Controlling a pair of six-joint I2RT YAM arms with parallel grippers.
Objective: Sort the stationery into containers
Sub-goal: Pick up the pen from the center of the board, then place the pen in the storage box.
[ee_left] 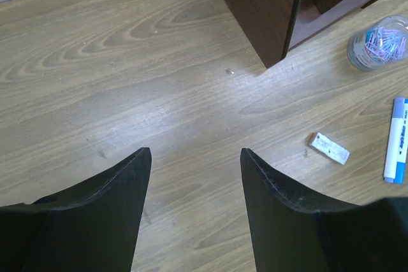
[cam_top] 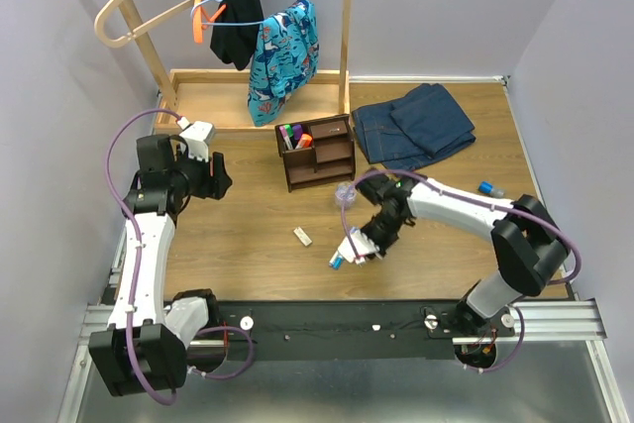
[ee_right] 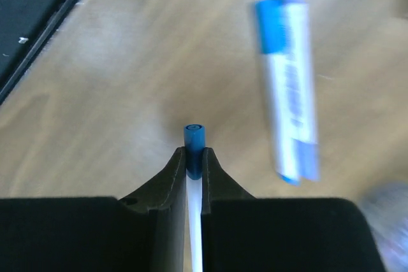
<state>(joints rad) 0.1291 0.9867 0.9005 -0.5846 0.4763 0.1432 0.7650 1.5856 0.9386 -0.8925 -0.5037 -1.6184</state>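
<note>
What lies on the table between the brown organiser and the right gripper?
The clear round tub lies there, between the organiser and the right gripper. The top external view shows it.

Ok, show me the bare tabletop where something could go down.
Widest bare tabletop lies between the left gripper, the organiser and the eraser. Crowded: around the right gripper, with the tub and blue marker close by.
</note>
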